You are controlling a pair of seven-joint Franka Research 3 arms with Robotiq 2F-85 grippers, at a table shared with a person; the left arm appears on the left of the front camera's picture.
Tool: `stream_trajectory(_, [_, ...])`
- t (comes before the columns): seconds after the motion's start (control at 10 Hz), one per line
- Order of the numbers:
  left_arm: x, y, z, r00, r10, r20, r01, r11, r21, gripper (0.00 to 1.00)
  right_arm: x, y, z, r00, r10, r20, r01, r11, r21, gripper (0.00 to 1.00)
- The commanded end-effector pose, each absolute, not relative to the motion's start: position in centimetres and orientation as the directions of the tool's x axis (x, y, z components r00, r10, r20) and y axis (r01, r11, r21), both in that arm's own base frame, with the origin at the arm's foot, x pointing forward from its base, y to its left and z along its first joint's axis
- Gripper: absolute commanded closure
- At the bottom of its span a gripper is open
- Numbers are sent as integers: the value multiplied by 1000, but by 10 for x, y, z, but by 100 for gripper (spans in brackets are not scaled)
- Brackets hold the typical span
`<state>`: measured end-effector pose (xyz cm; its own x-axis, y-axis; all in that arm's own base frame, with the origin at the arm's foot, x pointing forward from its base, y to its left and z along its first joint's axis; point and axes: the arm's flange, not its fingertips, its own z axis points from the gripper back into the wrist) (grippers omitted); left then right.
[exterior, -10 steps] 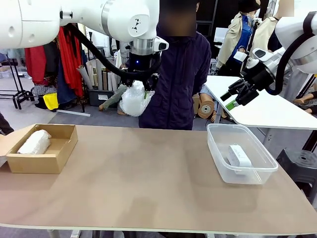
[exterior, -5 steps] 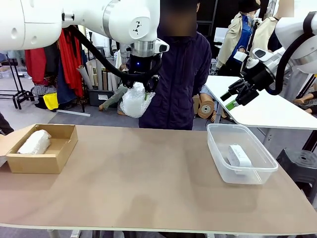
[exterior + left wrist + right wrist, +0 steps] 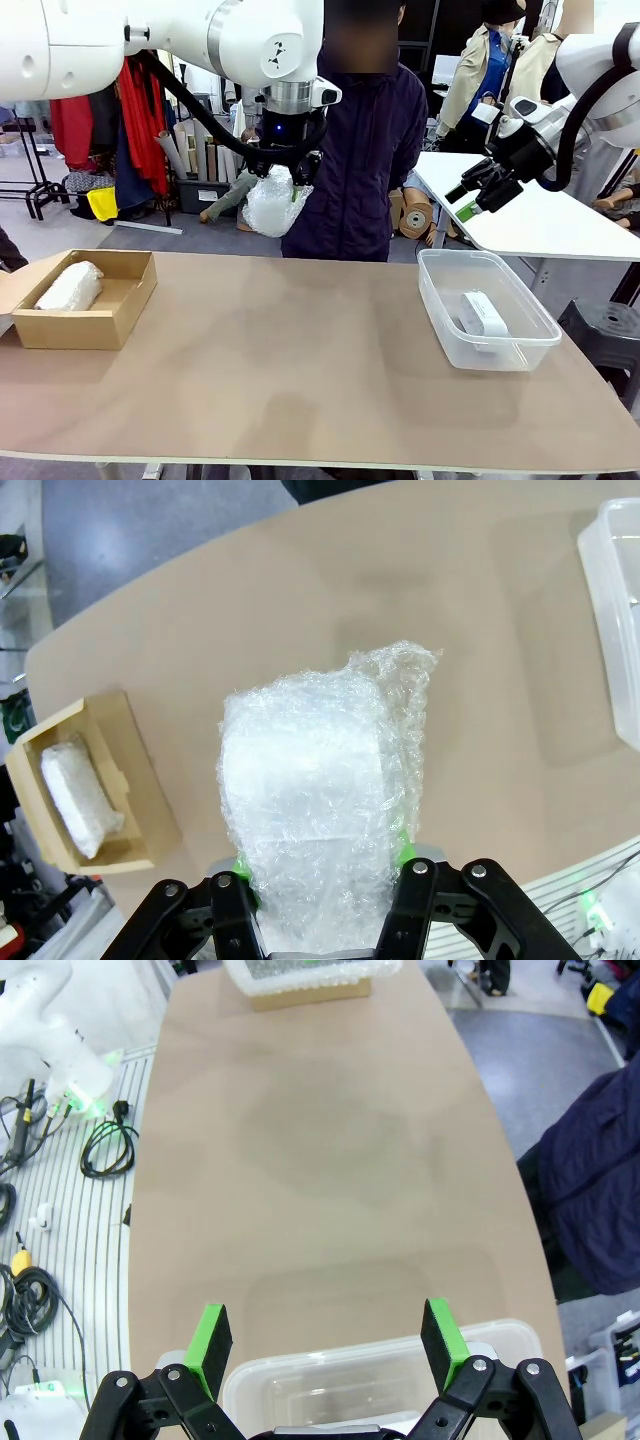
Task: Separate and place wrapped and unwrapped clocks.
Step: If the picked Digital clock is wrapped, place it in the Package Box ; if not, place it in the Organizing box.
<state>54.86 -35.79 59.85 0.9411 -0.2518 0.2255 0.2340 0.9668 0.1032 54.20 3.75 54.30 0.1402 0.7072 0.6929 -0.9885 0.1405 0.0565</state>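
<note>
Nothing material has moved in the last second. Left claw (image 3: pixel 276 180) is clamped on a wrapped bundle (image 3: pixel 270 205), high over the worktop's (image 3: pixel 300 360) far edge. Right claw (image 3: pixel 462 200) is apart and empty. Risk: the slack bubble wrap may slip in the grip, dropping the bundle short of the box (image 3: pixel 130 300) at the left edge.

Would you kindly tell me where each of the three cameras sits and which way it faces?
Front view: fixed on the robot's side, looking across the table at the person; both arms show, left gripper holding a wrapped clock.
Left wrist view: high above the table, looking down past the gripper shut on that clock.
Right wrist view: looking down through the open right gripper at the clear tub.
Both wrist views share the cardboard box.
</note>
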Motion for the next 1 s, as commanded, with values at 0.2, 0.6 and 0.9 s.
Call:
stream_trajectory(0.2, [546,-356,603,941,-252,227,234,967,102,100,542,39,546,152,705,693,-986,153,61,0])
stream_trajectory(0.6, [546,-356,603,941,-252,227,234,967,102,100,542,39,546,152,705,693,-986,153,61,0])
stream_trajectory(0.9, [546,-356,603,941,-252,227,234,967,102,100,542,39,546,152,705,693,-986,153,61,0])
